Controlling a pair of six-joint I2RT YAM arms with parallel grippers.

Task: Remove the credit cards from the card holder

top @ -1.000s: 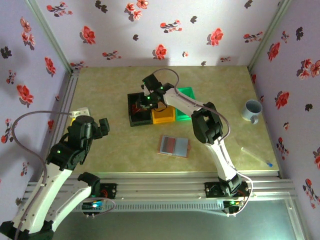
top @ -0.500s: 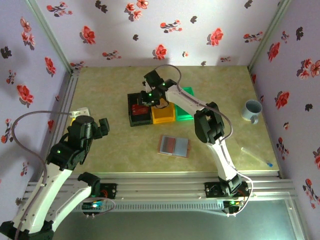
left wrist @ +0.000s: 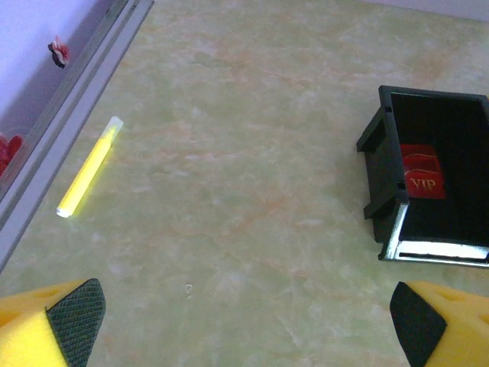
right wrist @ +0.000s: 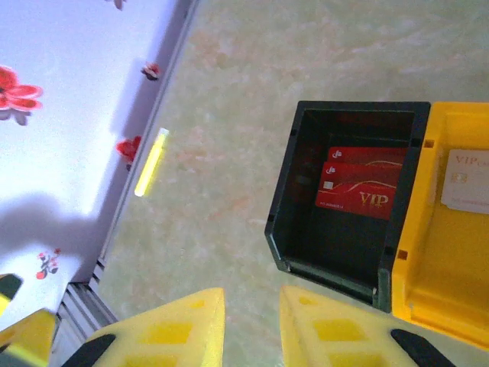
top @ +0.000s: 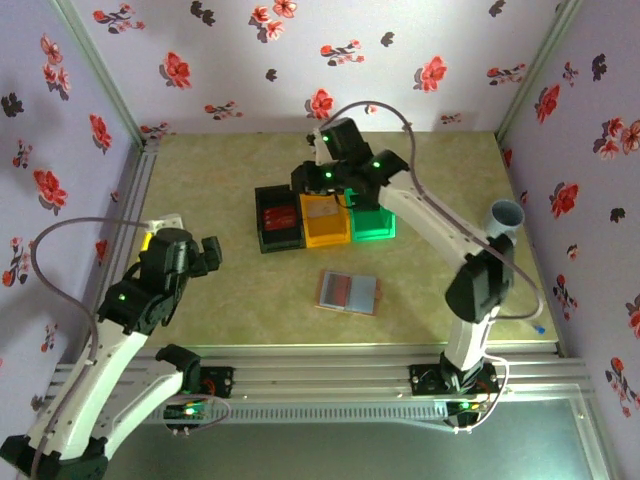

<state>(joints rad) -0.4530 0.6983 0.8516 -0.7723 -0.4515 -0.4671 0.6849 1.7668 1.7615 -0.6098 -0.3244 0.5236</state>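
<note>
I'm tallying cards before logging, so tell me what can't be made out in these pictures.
- Top view: the card holder is too small to tell whether cards remain inside.
- Right wrist view: the white card in the orange bin is cut by the right edge.
- Left wrist view: the right edge cuts the black bin.
- Top view: the right arm hides part of the cup.

You have three bins touching in a row on the table (top: 200, 170): a black bin (top: 262, 228) on the left, an orange bin (top: 325, 239) in the middle and a green bin (top: 376, 231) on the right. A grey-blue mug (top: 506, 214) stands upright near the right wall. A yellow marker (left wrist: 90, 167) lies flat beside the left rail (left wrist: 69, 115), well apart from the bins. Flowered wallpaper (top: 250, 60) covers the walls.
</note>
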